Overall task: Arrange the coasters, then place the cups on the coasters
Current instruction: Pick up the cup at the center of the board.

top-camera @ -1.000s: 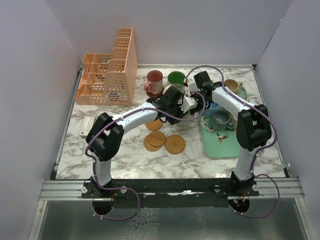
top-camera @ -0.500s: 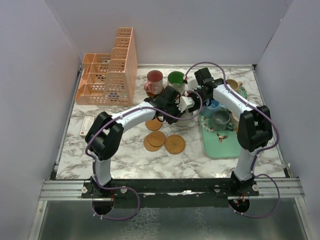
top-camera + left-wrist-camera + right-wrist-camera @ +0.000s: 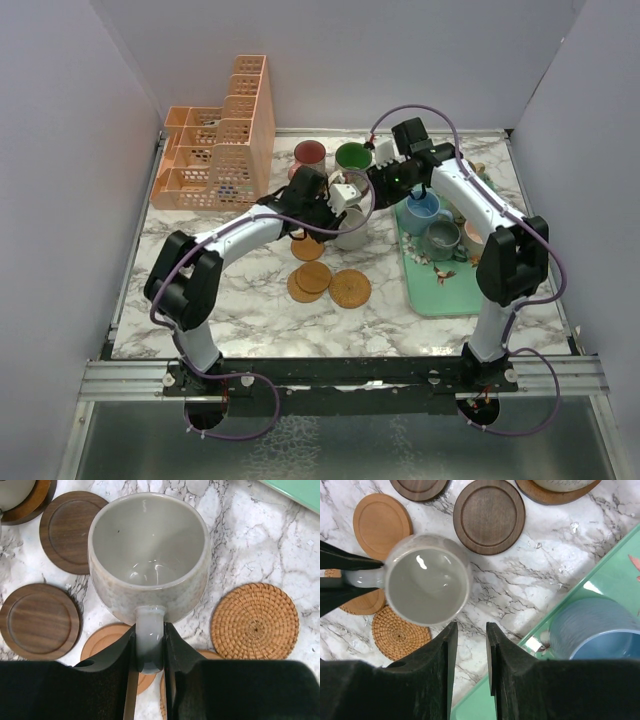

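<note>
Since a second ago my right jaws have spread and let go, and the left arm has swung left. Loose coasters [image 3: 313, 278] lie mid-bench. Above them I have the left jaws pinching the pale cup [image 3: 149, 555] by its handle. Beyond, the right jaws hang empty beside the tray [image 3: 445, 295]. The red cup [image 3: 309, 153] and green cup [image 3: 353, 155] stand at the far edge.

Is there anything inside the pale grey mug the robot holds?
Empty. The left wrist view looks into the pale grey ceramic mug and shows only its bare glossy bottom.
</note>
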`<state>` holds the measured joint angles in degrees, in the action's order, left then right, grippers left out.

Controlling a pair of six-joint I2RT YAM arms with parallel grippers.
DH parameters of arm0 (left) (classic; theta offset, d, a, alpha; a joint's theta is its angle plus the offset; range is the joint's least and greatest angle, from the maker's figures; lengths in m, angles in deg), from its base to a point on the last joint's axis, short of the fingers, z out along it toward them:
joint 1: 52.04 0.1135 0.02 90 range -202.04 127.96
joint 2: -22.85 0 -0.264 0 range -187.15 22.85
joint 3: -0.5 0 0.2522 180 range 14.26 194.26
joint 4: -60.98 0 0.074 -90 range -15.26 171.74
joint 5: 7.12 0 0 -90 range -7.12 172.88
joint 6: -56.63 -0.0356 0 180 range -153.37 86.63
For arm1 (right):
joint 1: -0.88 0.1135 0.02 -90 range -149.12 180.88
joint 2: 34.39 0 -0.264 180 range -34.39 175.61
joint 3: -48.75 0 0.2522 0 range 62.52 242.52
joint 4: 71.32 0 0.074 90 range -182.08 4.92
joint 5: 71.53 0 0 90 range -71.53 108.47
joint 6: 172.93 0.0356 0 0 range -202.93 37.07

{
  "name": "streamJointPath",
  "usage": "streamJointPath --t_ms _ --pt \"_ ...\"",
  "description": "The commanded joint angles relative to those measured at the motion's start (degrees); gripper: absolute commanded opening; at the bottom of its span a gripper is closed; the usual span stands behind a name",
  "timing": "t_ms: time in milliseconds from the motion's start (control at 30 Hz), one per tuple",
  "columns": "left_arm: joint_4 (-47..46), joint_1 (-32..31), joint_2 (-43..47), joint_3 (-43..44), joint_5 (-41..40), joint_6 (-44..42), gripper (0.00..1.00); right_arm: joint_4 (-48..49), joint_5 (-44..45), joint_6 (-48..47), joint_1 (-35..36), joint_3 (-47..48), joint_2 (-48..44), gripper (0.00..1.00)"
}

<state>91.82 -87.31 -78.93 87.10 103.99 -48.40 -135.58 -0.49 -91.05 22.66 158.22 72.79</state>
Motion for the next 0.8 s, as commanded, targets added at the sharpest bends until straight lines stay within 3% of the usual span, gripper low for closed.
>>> streamJointPath --t_ms 0,300,767 --pt "-9.1 1.8 8.8 -2.35 6.17 0.3 0.0 -0.97 -2.06 -1.3 -0.58 2.7 -3.32 0.3" --pt "-15.92 7.52 12.49 -7.49 7.29 0.66 0.0 3.33 -2.42 -2.06 -1.68 -2.16 -5.57 0.3" --pt "-36.1 13.38 15.12 -19.5 9.78 -0.02 0.0 7.03 -1.34 -2.92 -4.04 -8.35 -8.12 0.29"
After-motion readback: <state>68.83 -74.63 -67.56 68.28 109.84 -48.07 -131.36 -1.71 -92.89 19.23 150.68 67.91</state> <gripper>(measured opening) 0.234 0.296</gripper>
